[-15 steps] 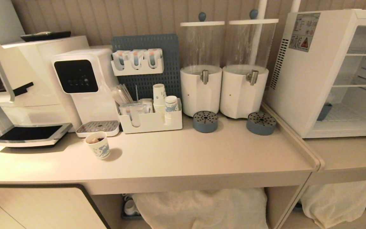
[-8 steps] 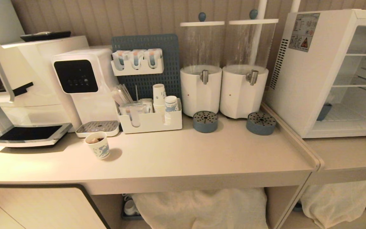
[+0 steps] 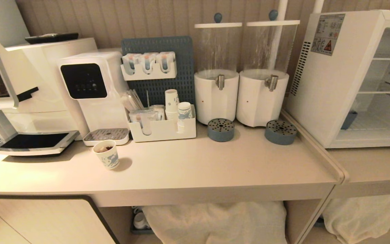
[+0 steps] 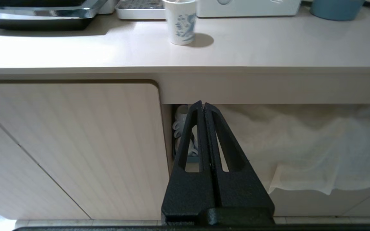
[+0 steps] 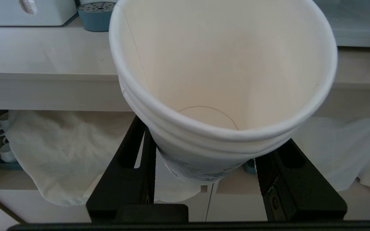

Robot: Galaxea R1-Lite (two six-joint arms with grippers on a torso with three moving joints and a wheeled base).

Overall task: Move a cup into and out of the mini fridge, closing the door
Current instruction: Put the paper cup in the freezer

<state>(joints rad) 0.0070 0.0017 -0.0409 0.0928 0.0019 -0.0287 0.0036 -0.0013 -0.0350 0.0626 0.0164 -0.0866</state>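
The cup, a tall white paper cup with a rolled rim and a faint blue print low on its side, fills the right wrist view. My right gripper is shut on it, one black finger on each side, held in front of the counter's edge and below the counter top. The mini fridge stands at the right of the counter with its front open and wire shelves showing. Its door is out of view. My left gripper is shut and empty, parked low before the cabinet front. Neither arm shows in the head view.
A shorter paper cup with a bold blue drawing stands alone on the counter. Behind it are a water machine, an organiser with stacked cups and two drink dispensers with blue drip trays. White cloth hangs below.
The whole head picture has shifted slightly to the right, so the camera moved. Nothing on the counter has moved.
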